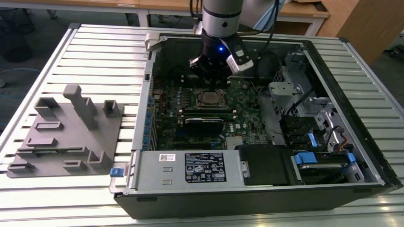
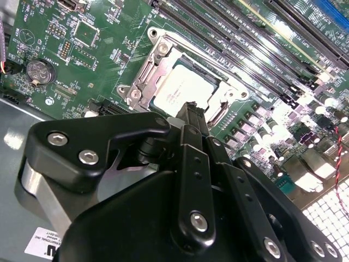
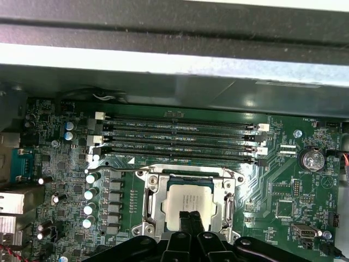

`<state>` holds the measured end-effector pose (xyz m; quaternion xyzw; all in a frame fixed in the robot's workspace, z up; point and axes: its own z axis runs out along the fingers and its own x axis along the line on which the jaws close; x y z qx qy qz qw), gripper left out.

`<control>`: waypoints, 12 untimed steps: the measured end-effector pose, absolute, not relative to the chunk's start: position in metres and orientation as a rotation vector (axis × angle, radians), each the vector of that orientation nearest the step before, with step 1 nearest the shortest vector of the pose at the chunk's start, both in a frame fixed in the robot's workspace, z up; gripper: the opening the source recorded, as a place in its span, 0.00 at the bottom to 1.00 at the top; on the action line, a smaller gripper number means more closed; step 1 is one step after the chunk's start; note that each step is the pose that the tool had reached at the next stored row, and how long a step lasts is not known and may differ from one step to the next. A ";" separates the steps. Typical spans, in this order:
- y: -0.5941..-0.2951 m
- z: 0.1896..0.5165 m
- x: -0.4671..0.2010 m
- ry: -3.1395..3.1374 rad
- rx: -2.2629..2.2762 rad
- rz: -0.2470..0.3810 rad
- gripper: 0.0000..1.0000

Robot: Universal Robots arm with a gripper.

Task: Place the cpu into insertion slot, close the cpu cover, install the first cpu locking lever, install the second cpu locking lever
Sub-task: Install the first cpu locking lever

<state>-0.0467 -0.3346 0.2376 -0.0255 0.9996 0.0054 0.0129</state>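
- Lying flat in the insertion slot (image 2: 133, 94), the cpu (image 3: 188, 201) is turning its dull silver top upward, and the cpu cover (image 3: 188, 172) appears to be framing it.
- In the exterior view the gripper (image 1: 211, 88) is hanging just at the cpu's 12 o'clock edge, while the memory slots (image 1: 205, 111) are running past at its 6 o'clock.
- The fingers (image 3: 182, 225) are pressing together with nothing between them.
- Being square, the cpu is offering no long axis; its edges are running parallel to the memory slots.
- It is likely handling as light, stiff and smooth-topped with a delicate underside, so opposite edges are looking like the safest hold.
- A locking lever (image 2: 217, 113) is showing beside the cover; whether it is sitting latched cannot be told.
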 end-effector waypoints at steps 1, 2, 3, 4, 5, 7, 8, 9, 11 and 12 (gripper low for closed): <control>-0.335 0.238 -0.047 3.115 -0.079 0.016 0.10; -0.335 0.238 -0.047 3.115 -0.079 0.016 0.10; -0.335 0.239 -0.047 3.115 -0.079 0.017 0.10; -0.335 0.240 -0.047 3.115 -0.079 0.017 0.10; -0.335 0.241 -0.047 3.115 -0.079 0.017 0.10; -0.335 0.244 -0.047 3.115 -0.079 0.017 0.10; -0.335 0.245 -0.047 3.115 -0.079 0.017 0.10; -0.335 0.246 -0.047 3.115 -0.079 0.017 0.10; -0.335 0.247 -0.047 3.115 -0.079 0.017 0.10; -0.335 0.247 -0.047 3.115 -0.079 0.017 0.10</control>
